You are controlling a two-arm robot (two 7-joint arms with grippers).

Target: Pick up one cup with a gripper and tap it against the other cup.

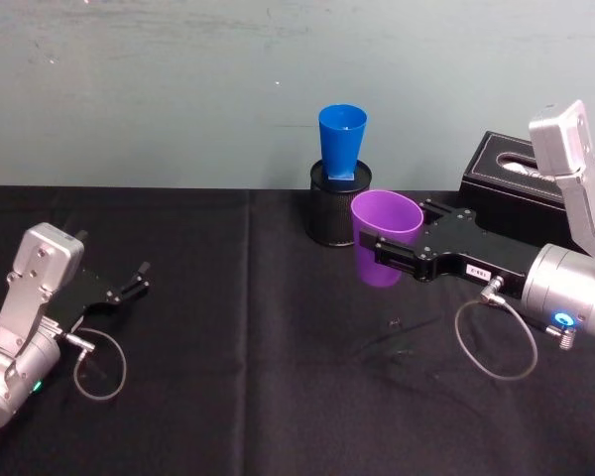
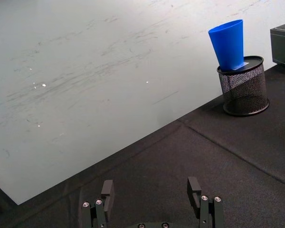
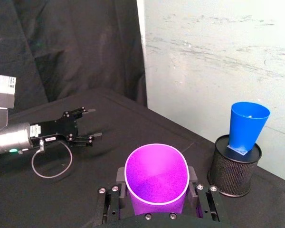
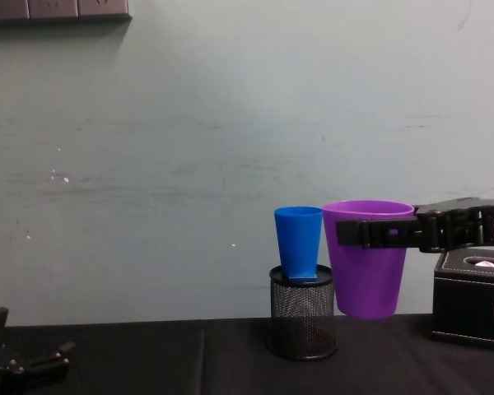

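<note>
The right gripper (image 1: 391, 224) has the purple cup (image 4: 366, 280) between its jaws. One finger is on each side, just under the rim, and they pinch the cup tight. The cup is up in the air, off the table (image 1: 278, 397). It stands straight, with its wide mouth on top.

The blue cup (image 4: 299, 240) stands on top of the black holder (image 4: 302, 325). It is straight up too, mouth on top.

What matters most is which way the blue cup lies from the jaws. It is out past the fingertips and a bit toward the wall. From the chest view the two cups look side by side with just a thin gap. From the head view you can see the blue cup is really farther back, so the cups are near but not touching. The two rims are about level. The purple cup is longer, so its bottom hangs down next to the holder.

I think the next move is a small push out past the fingertips and toward the wall, so the purple side meets the blue side. It should be gentle. The blue cup just sits up high on the holder and may tip over. The purple bottom may also bump the holder first.

The left gripper (image 2: 150, 186) rests low, well away from both cups, with its jaws spread and nothing in them. The right gripper is much nearer the blue cup.
</note>
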